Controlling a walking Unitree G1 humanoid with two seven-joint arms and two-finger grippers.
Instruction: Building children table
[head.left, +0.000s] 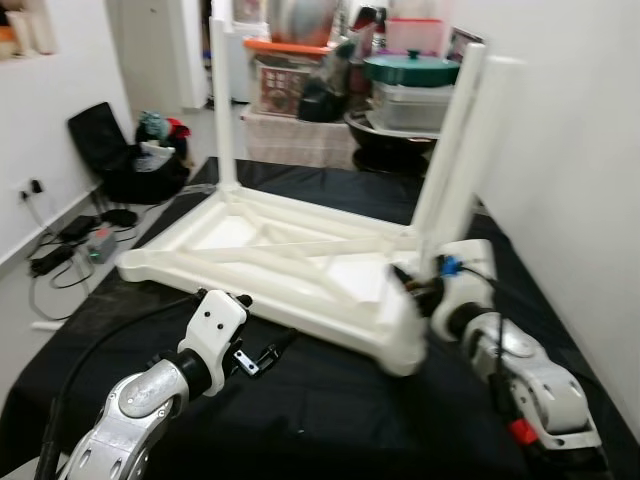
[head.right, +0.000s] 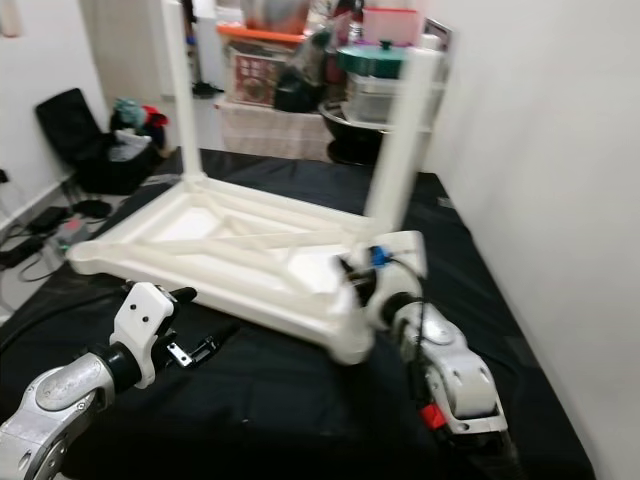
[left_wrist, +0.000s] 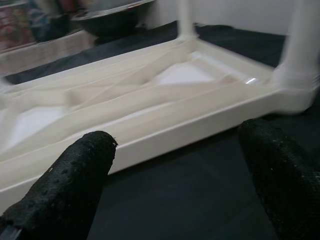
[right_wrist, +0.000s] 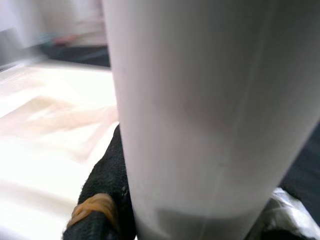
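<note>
Around table leg (head.left: 447, 150), right pincer (head.left: 415, 285)

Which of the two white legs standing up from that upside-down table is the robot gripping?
The near leg, close to the wall: the right gripper clasps its base. The far leg stands untouched.

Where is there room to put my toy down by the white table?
Bare black cloth lies in front of the upside-down tabletop, between the left gripper and right gripper. Behind, the boxes are crowded.

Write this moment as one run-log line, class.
stage: fitting legs | tabletop: upside down on black cloth | right gripper: shut on near-right leg | left gripper: open, beside tabletop edge
</note>
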